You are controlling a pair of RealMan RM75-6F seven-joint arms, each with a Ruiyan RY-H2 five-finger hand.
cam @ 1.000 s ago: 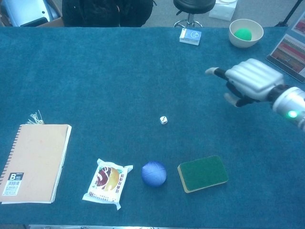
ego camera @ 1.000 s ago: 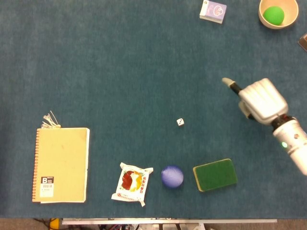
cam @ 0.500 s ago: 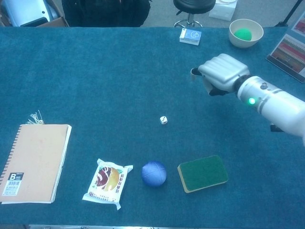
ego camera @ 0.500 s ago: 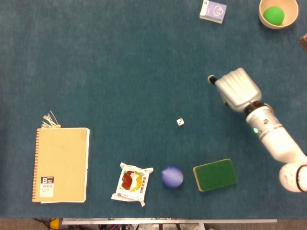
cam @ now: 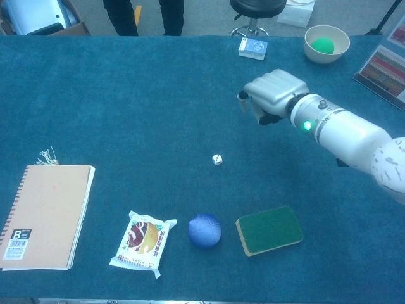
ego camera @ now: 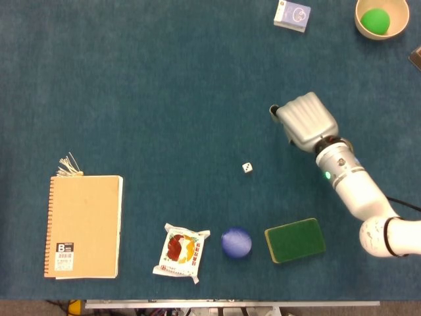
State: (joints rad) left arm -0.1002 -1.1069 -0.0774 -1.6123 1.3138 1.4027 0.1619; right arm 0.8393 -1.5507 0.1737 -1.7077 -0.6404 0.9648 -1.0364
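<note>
My right hand [ego camera: 304, 120] [cam: 273, 94] hovers over the blue table, back side up, fingers bent downward and the index finger sticking out to the left. It holds nothing. The nearest thing is a small white die [ego camera: 247, 168] [cam: 217, 159], lying below and to the left of the hand, apart from it. My left hand shows in neither view.
Along the near edge lie a tan spiral notebook [ego camera: 84, 226], a snack packet [ego camera: 181, 252], a blue ball [ego camera: 236, 243] and a green sponge [ego camera: 295, 240]. At the far right stand a small card box [ego camera: 292, 14] and a bowl [ego camera: 366, 26] with a green ball.
My right hand has moved left and slightly farther across the table, so more of the forearm now shows. Nothing on the table has moved.
</note>
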